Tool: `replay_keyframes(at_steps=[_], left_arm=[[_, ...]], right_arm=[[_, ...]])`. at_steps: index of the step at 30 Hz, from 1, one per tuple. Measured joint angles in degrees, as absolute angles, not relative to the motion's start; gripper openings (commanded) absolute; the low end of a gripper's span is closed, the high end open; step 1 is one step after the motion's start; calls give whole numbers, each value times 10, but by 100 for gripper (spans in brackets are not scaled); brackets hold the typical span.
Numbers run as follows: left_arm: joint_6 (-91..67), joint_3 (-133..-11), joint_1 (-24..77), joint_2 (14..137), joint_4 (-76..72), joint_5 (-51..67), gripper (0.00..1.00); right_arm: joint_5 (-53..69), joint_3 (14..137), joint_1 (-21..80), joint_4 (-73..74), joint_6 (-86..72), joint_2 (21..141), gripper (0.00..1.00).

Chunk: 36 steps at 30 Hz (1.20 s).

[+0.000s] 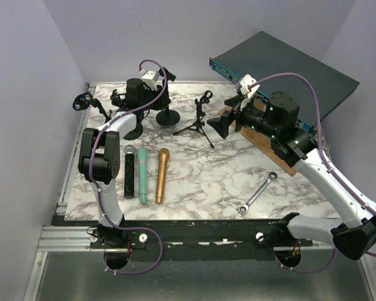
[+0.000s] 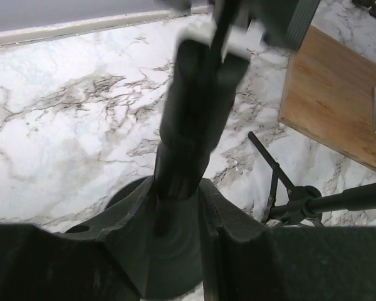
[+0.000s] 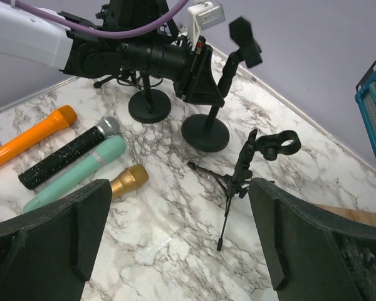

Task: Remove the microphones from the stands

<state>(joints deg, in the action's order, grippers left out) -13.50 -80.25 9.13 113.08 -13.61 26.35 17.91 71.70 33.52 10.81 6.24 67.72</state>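
Marble table (image 1: 194, 182) | left fingers (image 2: 113, 251) around stand post (image 2: 178, 175), grip unclear | right fingers (image 3: 313, 238) open

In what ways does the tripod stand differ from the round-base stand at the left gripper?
The tripod stand rests on three thin legs; the round-base stand rests on a flat disc. The tripod stand stands free; the left gripper straddles the round-base stand's pole. The tripod stand ends in an open ring clip; the round-base stand ends in a blocky holder. Both are black and upright.
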Motion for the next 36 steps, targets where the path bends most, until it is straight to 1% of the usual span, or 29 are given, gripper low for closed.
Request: replay_keyframes(at_steps=[2, 7, 11, 14, 18, 21, 30, 36], left_arm=[[-146, -799, 86, 1131, -142, 265, 33], [-161, -787, 79, 1131, -153, 266, 18], [-173, -771, 76, 1130, -182, 266, 11], [-177, -754, 76, 1124, -199, 266, 8], [-178, -734, 76, 1108, -206, 263, 7], [-174, -715, 76, 1088, -210, 261, 11], [-163, -645, 76, 1011, -222, 260, 29], [-157, -590, 76, 907, -221, 263, 44]], right_arm=[[183, 717, 333, 105, 60, 678, 100], [196, 717, 329, 103, 55, 681, 100], [204, 717, 326, 103, 51, 682, 100], [209, 716, 322, 100, 49, 682, 100], [214, 708, 318, 94, 45, 682, 100], [216, 699, 317, 93, 45, 682, 100], [212, 663, 305, 83, 45, 676, 100], [195, 635, 294, 68, 46, 648, 100]])
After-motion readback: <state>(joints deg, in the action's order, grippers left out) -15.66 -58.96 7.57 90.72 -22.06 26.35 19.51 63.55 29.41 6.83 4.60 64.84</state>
